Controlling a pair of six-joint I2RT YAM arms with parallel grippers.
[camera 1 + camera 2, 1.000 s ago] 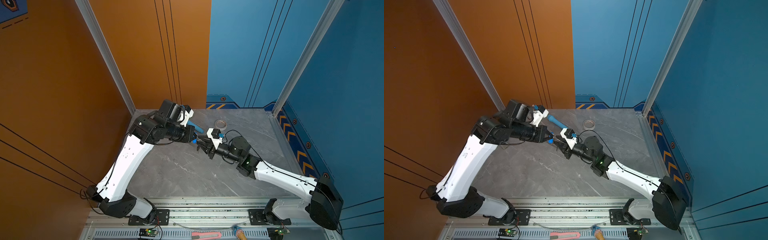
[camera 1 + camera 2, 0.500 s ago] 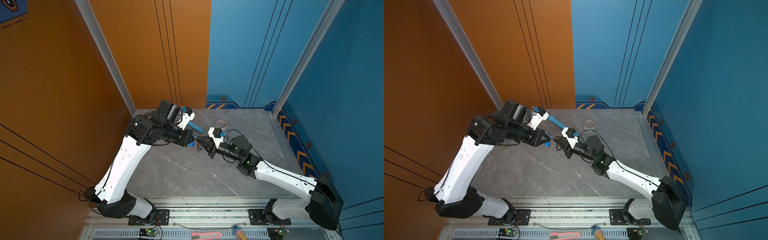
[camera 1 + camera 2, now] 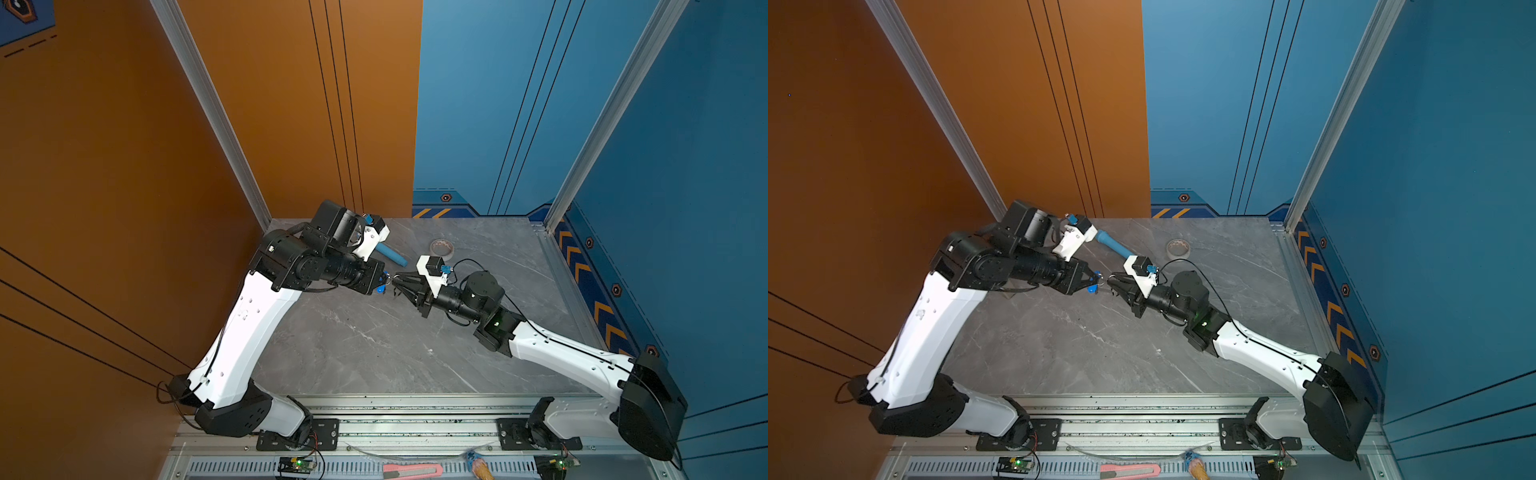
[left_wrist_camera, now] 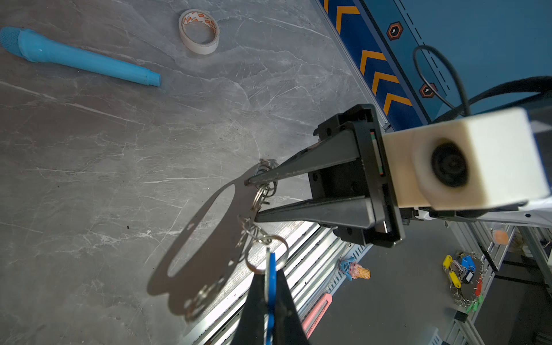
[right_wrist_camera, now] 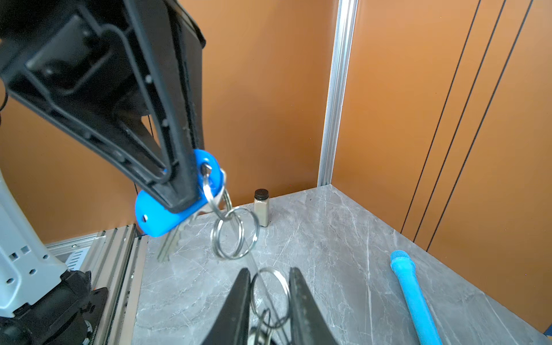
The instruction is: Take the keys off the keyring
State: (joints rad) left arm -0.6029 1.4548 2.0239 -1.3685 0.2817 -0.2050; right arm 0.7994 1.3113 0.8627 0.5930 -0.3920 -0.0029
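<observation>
The left tool has slid slightly toward 9 o'clock since 1 second ago, and the left arm's elbow has drawn back the same way. Grey marbled bench [image 3: 374, 353] carries the scene. The left arm [image 3: 249, 332] reaches in from 7 o'clock and the right arm [image 3: 573, 357] from 4 o'clock, their tips meeting above the bench just off its centre toward 10 o'clock. The left tool [image 3: 1094, 286] is pressed together on the blue tag of the keys [image 5: 161, 222], whose silvery blades hang below the tag. The right tool [image 4: 252, 199] has its 2 fingers standing apart around the ringed edge of the keyring [image 4: 215, 260], 1 fingertip touching a wire ring; whether they clamp it I cannot tell. A long blue tube [image 4: 80, 58] lies on the bench at 12 o'clock of the tools, and a whitish tape roll [image 4: 198, 47] sits at 1 o'clock. The keyring hangs clear of the bench between both tools. A small dark-capped bottle [image 5: 261, 207] stands against the orange wall [image 5: 268, 89]. A short chain of wire rings [image 5: 234, 233] joins the keyring to the keys.
</observation>
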